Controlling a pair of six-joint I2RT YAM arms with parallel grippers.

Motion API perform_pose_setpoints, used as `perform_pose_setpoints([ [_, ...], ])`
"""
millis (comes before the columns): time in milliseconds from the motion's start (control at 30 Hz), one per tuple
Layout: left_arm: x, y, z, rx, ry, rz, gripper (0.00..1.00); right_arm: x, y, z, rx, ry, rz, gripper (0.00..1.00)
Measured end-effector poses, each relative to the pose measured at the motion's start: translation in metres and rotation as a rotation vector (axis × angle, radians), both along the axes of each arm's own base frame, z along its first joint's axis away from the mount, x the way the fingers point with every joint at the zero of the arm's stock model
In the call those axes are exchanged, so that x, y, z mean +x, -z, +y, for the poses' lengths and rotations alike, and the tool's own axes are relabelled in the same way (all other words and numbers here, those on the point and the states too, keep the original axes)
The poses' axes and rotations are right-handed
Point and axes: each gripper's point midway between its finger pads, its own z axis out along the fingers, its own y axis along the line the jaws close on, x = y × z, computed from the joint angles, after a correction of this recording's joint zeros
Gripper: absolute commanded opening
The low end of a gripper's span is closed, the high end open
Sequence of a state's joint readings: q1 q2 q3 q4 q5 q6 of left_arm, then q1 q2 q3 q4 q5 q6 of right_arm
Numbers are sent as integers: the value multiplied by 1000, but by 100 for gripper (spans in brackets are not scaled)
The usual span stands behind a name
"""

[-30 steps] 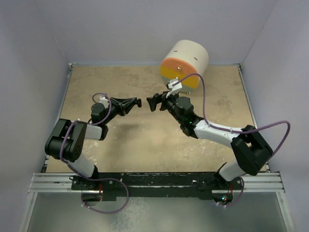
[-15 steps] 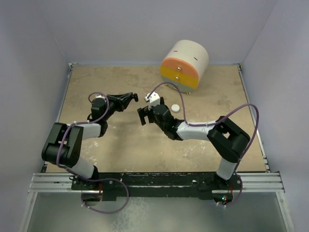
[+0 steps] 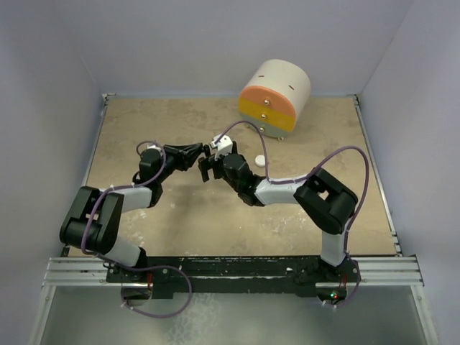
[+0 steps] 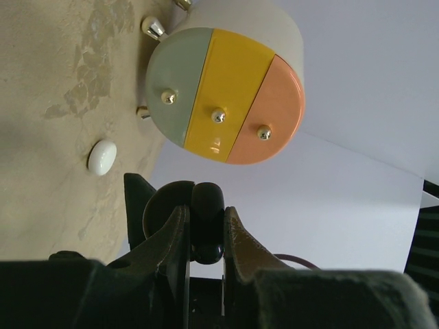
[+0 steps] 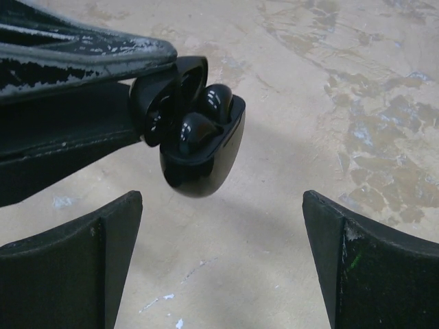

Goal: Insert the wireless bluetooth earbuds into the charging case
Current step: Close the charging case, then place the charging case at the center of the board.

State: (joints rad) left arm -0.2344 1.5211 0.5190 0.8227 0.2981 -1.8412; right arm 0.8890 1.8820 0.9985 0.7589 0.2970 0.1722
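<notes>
The charging case [image 5: 202, 154] is a small glossy black case, open, with its lid [image 5: 164, 89] hinged back. Two glossy black rounded earbuds [image 5: 188, 130] sit in its wells. My left gripper [image 4: 206, 214] is shut on the case [image 4: 207, 195] and holds it in the air above the table; in the top view this gripper [image 3: 202, 152] is at the table's middle. My right gripper [image 5: 221, 203] is wide open and empty, its fingers [image 5: 75, 253] on either side just below the case. In the top view it [image 3: 207, 169] is right next to the left gripper.
A cream drum-shaped drawer unit [image 3: 275, 92] with green, yellow and orange fronts [image 4: 226, 92] stands at the back right. A small white oval piece [image 3: 259, 160] lies on the tan table [image 3: 180, 215] in front of it, also seen in the left wrist view [image 4: 101, 157].
My right arm has swung left and folded in, bringing its open gripper up to the case. The white oval piece has come into view. The left gripper shifted only slightly.
</notes>
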Motion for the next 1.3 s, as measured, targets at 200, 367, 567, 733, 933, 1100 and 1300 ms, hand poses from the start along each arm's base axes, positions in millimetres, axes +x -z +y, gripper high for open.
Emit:
perform_pose_setpoints([
  [200, -7, 2, 0, 3, 7, 16, 0, 5, -2, 0, 18, 24, -17, 100],
  [367, -17, 8, 1, 7, 17, 37, 0, 14, -1, -7, 23, 88, -26, 100],
  [567, -24, 14, 2, 9, 22, 50, 0, 16, 4, -17, 17, 152, -4, 100],
  [733, -25, 18, 5, 12, 11, 59, 0, 25, 17, -45, -20, 273, 26, 100],
  [933, -29, 22, 4, 16, 30, 69, 0, 37, 21, -96, -30, 426, 44, 100],
  [1100, -27, 46, 7, 144, 52, 84, 0, 31, -5, -112, 23, 456, 29, 100],
  [1300, -5, 69, 18, 454, 80, 69, 0, 10, -34, -125, 88, 444, 18, 100],
])
